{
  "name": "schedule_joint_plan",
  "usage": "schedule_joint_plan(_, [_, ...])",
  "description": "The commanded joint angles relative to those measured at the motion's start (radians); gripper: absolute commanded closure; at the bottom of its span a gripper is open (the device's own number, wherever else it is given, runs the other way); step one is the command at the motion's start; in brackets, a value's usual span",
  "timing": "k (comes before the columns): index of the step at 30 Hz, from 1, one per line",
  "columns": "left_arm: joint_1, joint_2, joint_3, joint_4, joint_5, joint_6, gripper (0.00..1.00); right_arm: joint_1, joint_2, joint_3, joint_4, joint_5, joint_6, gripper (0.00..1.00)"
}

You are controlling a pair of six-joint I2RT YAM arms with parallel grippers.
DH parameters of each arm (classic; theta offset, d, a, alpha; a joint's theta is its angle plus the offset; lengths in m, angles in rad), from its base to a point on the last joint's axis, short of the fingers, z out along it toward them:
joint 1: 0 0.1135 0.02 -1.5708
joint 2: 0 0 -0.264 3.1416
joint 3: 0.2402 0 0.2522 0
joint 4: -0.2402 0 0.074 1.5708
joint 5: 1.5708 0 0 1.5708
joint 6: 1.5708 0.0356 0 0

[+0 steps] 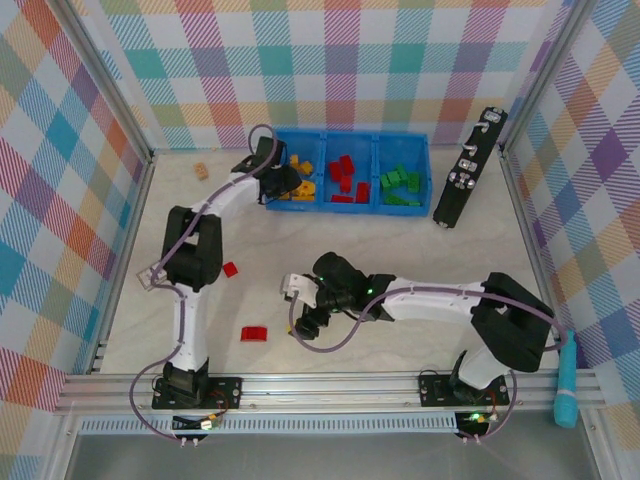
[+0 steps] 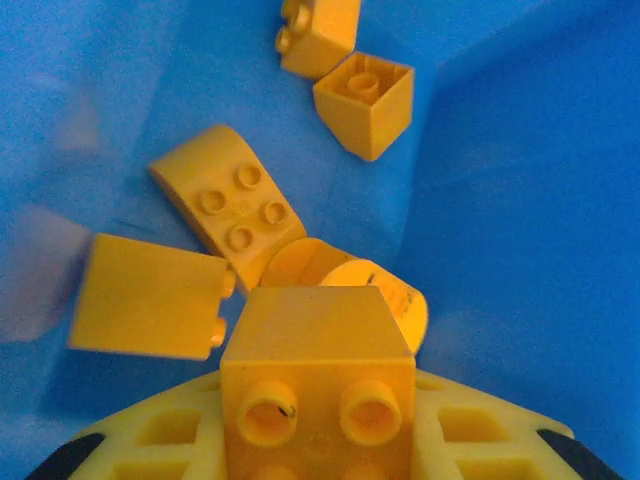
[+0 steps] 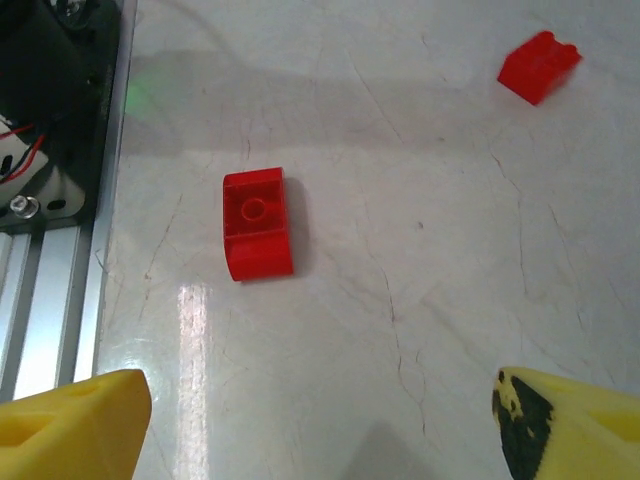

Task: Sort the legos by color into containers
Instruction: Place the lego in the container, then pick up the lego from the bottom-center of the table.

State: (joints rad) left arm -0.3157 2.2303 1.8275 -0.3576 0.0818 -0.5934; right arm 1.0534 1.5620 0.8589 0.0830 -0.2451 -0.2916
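The blue bin (image 1: pixel 352 134) stands at the back with three compartments: yellow legos (image 1: pixel 300 165) on the left, red legos (image 1: pixel 345 178) in the middle, green legos (image 1: pixel 400 185) on the right. My left gripper (image 1: pixel 284 186) hangs low in the left compartment, shut on a yellow brick (image 2: pixel 318 370), its studs toward the camera. Several loose yellow bricks (image 2: pixel 228 200) lie just under it on the blue floor (image 2: pixel 520 200). My right gripper (image 3: pixel 320 440) stands open above the table with nothing between its fingers (image 3: pixel 75 425). A red curved brick (image 3: pixel 257 223) lies ahead of it and another red brick (image 3: pixel 538 66) farther off.
The two red bricks (image 1: pixel 254 333) (image 1: pixel 230 269) lie on the table between the arms. A small tan block (image 1: pixel 201 171) sits left of the bin. A long black object (image 1: pixel 468 168) leans at the bin's right. The frame rail (image 3: pixel 50 290) runs close to the nearer red brick.
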Motion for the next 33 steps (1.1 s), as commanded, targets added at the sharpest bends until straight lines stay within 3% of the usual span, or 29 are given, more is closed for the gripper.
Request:
schedule_joint_plan(1, [-0.005,0.022,0.084,0.037,0.005,-0.035,0.77,0.016,0.041,0.021,0.097,-0.011,-0.109,0.10])
schedule_joint_plan(3, [-0.006,0.028,0.100,0.042,0.007,-0.022,0.73,0.025,0.082,0.057,0.098,-0.002,-0.133,0.11])
schedule_joint_plan(7, [-0.008,0.005,0.105,0.069,0.016,0.024,0.43,0.038,0.151,0.113,0.108,-0.010,-0.162,0.10])
schedule_joint_plan(9, [-0.008,-0.004,0.123,0.058,0.022,0.049,0.36,0.046,0.182,0.134,0.108,-0.031,-0.162,0.10])
schedule_joint_plan(17, [0.010,-0.131,0.119,0.054,0.063,0.087,0.34,0.124,0.285,0.232,0.027,-0.031,-0.203,0.10])
schedule_joint_plan(24, [0.088,-0.342,0.029,0.055,0.025,0.096,0.31,0.185,0.402,0.313,-0.015,0.126,-0.174,0.10])
schedule_joint_plan(29, [0.169,-0.517,-0.155,0.107,0.022,0.027,0.32,0.201,0.458,0.329,-0.006,0.187,-0.166,0.12])
schedule_joint_plan(33, [0.217,-0.646,-0.284,0.091,-0.004,0.040,0.31,0.204,0.477,0.319,0.002,0.215,-0.173,0.20])
